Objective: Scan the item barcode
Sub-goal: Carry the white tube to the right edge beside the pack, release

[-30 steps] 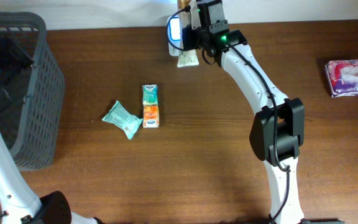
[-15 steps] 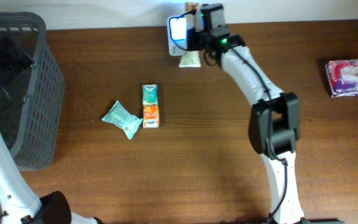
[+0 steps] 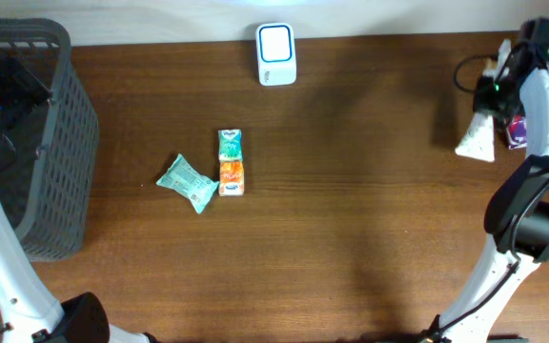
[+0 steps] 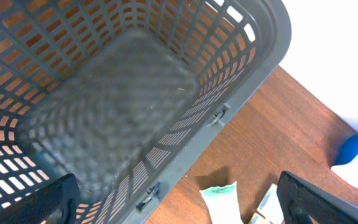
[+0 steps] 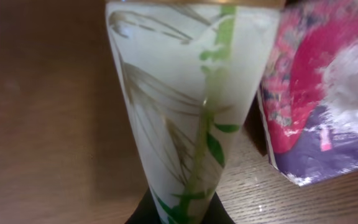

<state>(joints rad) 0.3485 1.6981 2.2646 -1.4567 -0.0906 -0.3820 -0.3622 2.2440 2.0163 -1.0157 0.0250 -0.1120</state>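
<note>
While the left end effector [image 4: 179,205] gapes over the basket [image 4: 241,112], the right end effector [image 5: 180,213] clamps a white pouch [image 5: 185,106].

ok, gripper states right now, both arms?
Left gripper: open, empty, above the basket.
Right gripper: shut on the white leaf-print packet.

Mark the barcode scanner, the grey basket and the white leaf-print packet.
barcode scanner [image 3: 275,54]: overhead view, middle of its white face.
grey basket [image 3: 72,143]: overhead view, its right wall.
white leaf-print packet [image 5: 179,106]: right wrist view, middle of its front.
</note>
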